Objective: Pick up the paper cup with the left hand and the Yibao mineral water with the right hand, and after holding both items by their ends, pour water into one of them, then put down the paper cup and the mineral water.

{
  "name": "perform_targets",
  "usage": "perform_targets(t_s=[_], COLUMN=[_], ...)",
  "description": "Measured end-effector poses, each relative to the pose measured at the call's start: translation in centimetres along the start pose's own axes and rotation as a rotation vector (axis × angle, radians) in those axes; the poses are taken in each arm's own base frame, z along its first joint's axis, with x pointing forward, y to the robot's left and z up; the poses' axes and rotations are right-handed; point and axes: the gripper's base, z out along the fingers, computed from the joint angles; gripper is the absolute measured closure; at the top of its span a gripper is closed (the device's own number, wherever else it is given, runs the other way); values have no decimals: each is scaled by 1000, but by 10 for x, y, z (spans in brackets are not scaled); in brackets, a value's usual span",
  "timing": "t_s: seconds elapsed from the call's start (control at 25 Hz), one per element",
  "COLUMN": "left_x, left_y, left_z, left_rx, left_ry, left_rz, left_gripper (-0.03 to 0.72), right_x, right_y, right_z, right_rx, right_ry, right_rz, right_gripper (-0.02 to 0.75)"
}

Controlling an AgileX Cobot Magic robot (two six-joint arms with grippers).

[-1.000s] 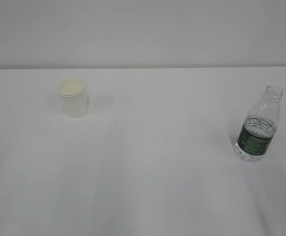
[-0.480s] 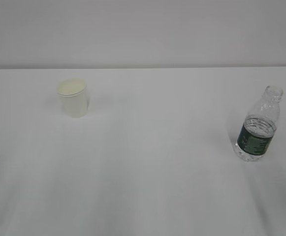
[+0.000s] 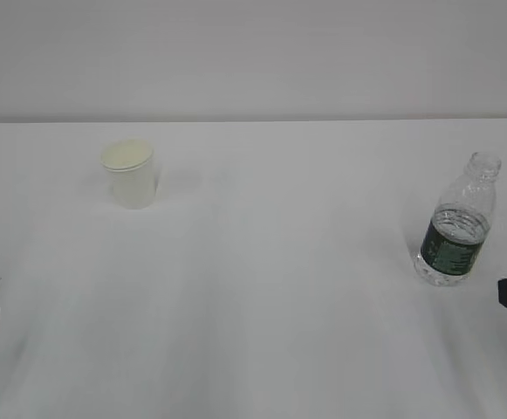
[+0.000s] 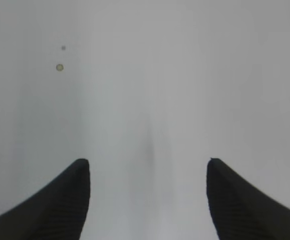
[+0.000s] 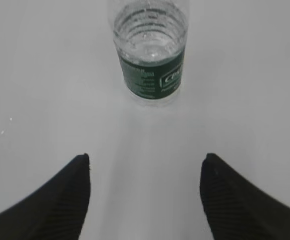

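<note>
Standing upright at the upper left of the exterior frame, the cup sits on the white table, well apart from the bottle at the right. Both grippers are released and hold nothing: left hand over bare table near two small specks, right hand facing the bottle with nothing between

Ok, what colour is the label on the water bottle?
Dark green with pale print, wrapped around the Yibao mineral water; the right wrist view shows it best.
</note>
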Motion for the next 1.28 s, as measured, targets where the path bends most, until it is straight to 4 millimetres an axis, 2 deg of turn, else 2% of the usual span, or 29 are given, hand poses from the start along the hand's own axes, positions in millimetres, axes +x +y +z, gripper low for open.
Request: perform_targets(t_s=[0.16, 0.36, 0.52, 0.76, 1.04, 1.28], left_x=[-4, -5, -6, -13, -18, -18], left_y=[-11, -18, -15, -13, -11, -23], left_z=[8, 18, 22, 20, 19, 18], left_rx=[-3, -28, -55, -85, -108, -81], left_ry=[-63, -126, -156, -237, -294, -323], left_rz=[55, 100, 102, 99, 97, 153], left_gripper=[160, 160, 160, 163, 225, 237], right_x=[-2, 2, 0, 8, 17, 19], right_y=[11, 13, 8, 7, 8, 8], right_z=[8, 19, 19, 17, 12, 11], right_rx=[-14, 23, 63, 54, 15, 5], right_ry=[-53, -96, -174, -273, -390, -412], right_rz=[-45, -58, -18, 19, 32, 51], right_gripper=[270, 286, 288, 290, 291, 292])
